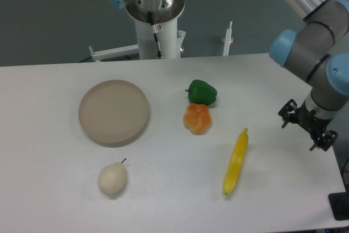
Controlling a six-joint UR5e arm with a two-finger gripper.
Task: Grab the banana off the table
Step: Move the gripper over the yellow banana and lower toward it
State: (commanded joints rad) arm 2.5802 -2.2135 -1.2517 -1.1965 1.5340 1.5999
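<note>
Yellow banana [235, 162] untouched on the white table [49, 200], near right, below the orange pepper [197, 118]; nothing lifted yet. Gripper [306, 128] off at the right edge, well apart, carrying nothing; jaw spread unclear. One banana, one orange pepper, one green pepper [202, 91], one pear [112, 178], one plate [114, 112]
</note>
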